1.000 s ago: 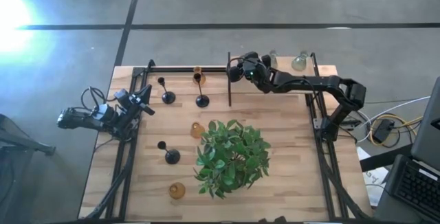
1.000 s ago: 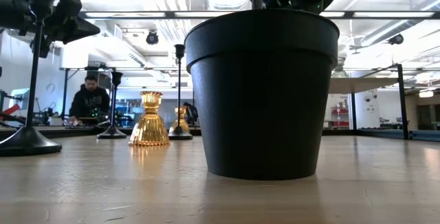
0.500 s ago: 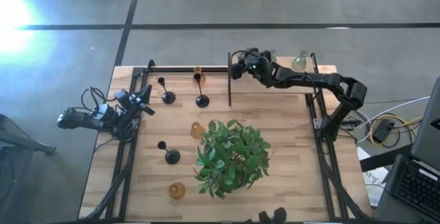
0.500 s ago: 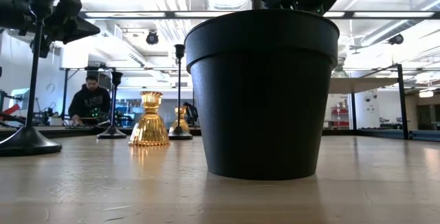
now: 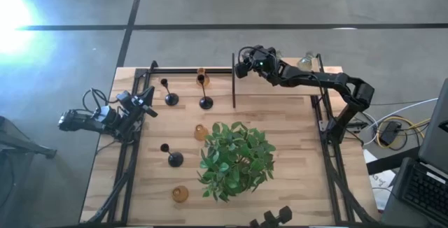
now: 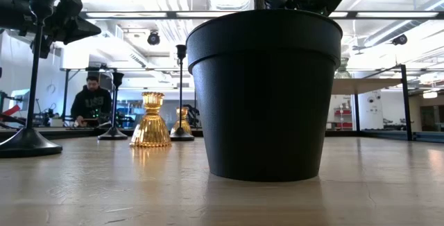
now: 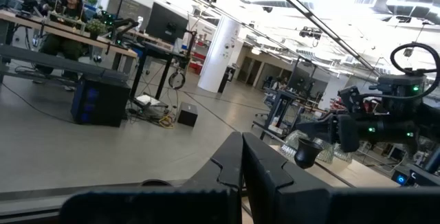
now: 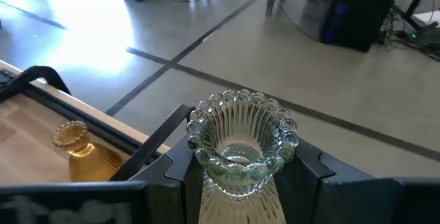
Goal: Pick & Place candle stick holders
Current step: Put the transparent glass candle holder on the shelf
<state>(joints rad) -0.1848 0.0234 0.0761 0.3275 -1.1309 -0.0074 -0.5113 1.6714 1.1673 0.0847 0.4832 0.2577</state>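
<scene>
My right gripper [image 5: 243, 65] hangs over the table's far edge, shut on a clear glass candle stick holder [image 8: 240, 138] with a beaded rim. Another clear holder [image 5: 305, 63] stands at the far right corner. Black thin-stemmed holders [image 5: 170, 96] [image 5: 205, 102] [image 5: 173, 159] and amber holders [image 5: 202, 77] [image 5: 200, 131] [image 5: 180, 194] stand on their bases on the left half of the table. My left gripper [image 5: 148, 109] waits shut at the left edge, holding nothing. My right gripper pinches the clear holder's ribbed body [image 8: 210, 193], below the beaded rim, between its two fingers [image 8: 172, 176]. The fingers reach in from the table's right side, slanting slightly down. The holder sits roughly upright with its open cup up, lifted clear of the table.
A green plant [image 5: 234, 159] in a big black pot [image 6: 263, 94] fills the table's middle and near part. A black bar lies just left of my right gripper. Black frame rails [image 5: 325, 116] run along the sides. A person [image 6: 90, 102] sits in the room beyond.
My right gripper has carried the clear holder a little toward the table's far edge, turning slightly as it went. It stays shut on the holder.
</scene>
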